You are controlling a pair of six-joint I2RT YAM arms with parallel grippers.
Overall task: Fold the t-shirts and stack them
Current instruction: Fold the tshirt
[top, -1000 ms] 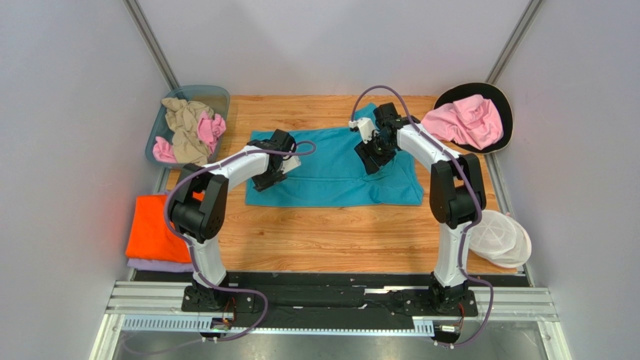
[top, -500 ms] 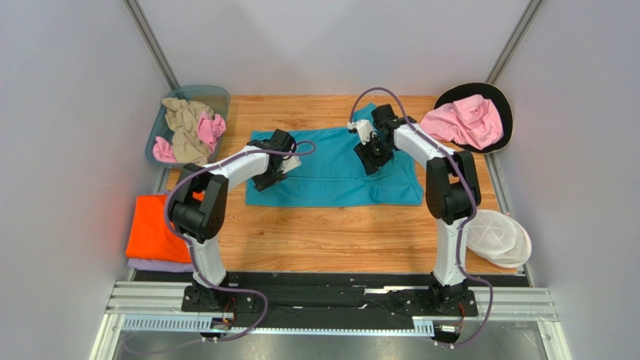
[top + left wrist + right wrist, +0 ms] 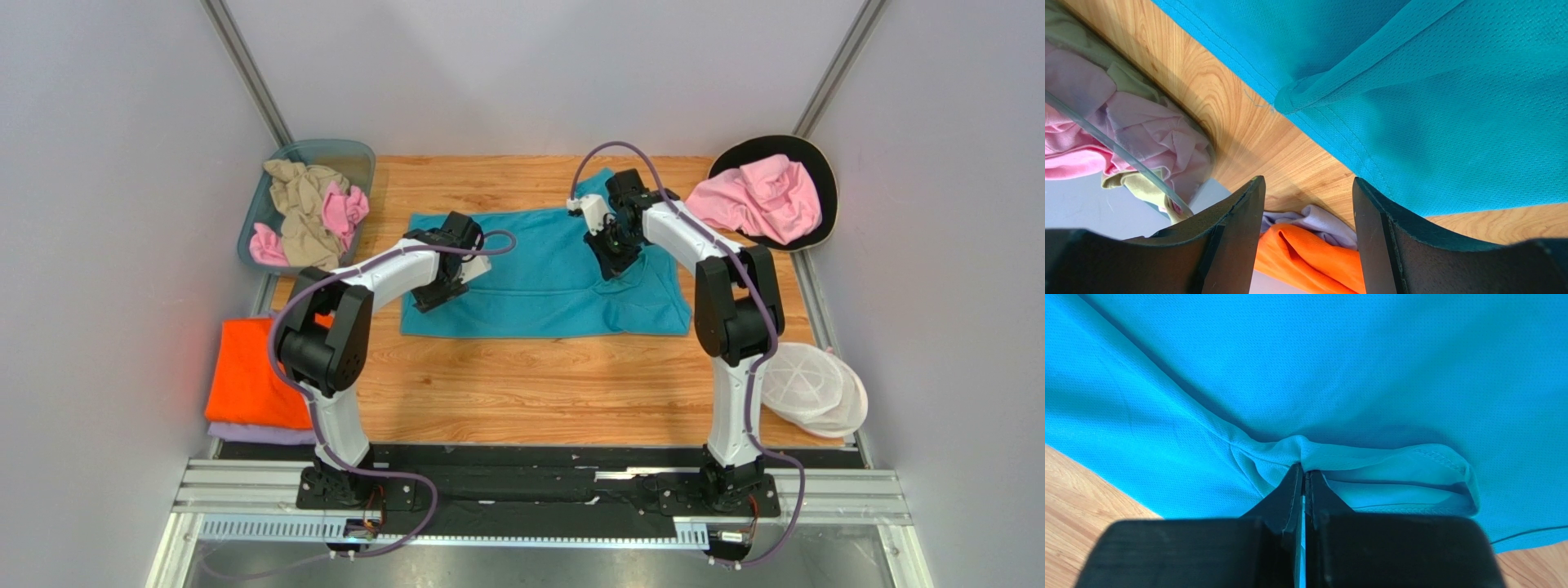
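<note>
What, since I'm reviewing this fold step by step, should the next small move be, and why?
Probably lower the open left claw onto the edge of the teal t-shirt and close it. The right claw is shut on a pinched ridge of that shirt; the left grips nothing, with wood showing between its jaws, so lifting now would likely raise one side only.

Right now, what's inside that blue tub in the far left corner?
The tub holds a crumpled beige shirt tangled with a pink shirt. Anything beneath them, and the tub's bottom, is covered from view.
</note>
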